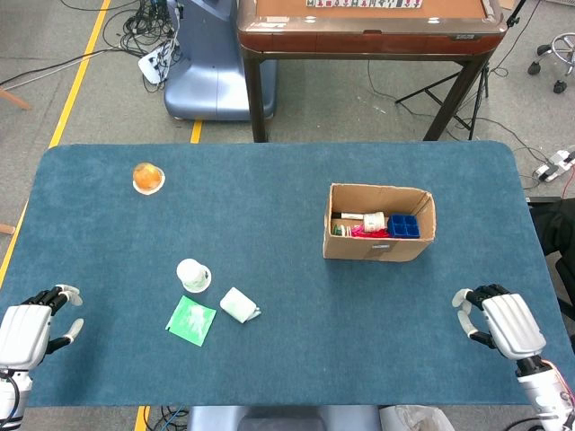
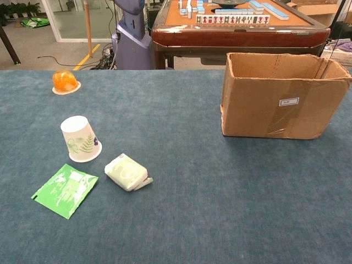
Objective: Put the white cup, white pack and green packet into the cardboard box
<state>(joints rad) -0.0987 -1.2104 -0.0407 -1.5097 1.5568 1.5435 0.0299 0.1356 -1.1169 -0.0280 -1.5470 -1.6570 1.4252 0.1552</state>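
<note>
1. Two robot hands are seen at the near edge of the blue table (image 1: 287, 189) in the head view. The left hand (image 1: 34, 325) is at about 8 o'clock and the right hand (image 1: 501, 323) at about 4 o'clock. Both are held open with fingers apart, and nothing is gripped. Neither hand is seen in the chest view.
2. Next, the green packet (image 2: 65, 190) is found lying flat at about 7 o'clock on the table.
3. Just beside it, toward 3 o'clock, the white pack (image 2: 127, 172) is seen. The two look slightly apart.
4. A little farther back, the white cup (image 2: 80, 139) is found. It is turned upside down, and a leaf picture is printed on its side. It is near the packet and the pack.
5. Farther off, at about 2 o'clock, the cardboard box (image 2: 283, 94) is placed with its top open. Small things are seen inside it in the head view, one of them a blue tray (image 1: 403, 225).
6. Far back at 10 o'clock, an orange thing (image 2: 65, 81) is seen on a small dish, well apart from the rest.
</note>
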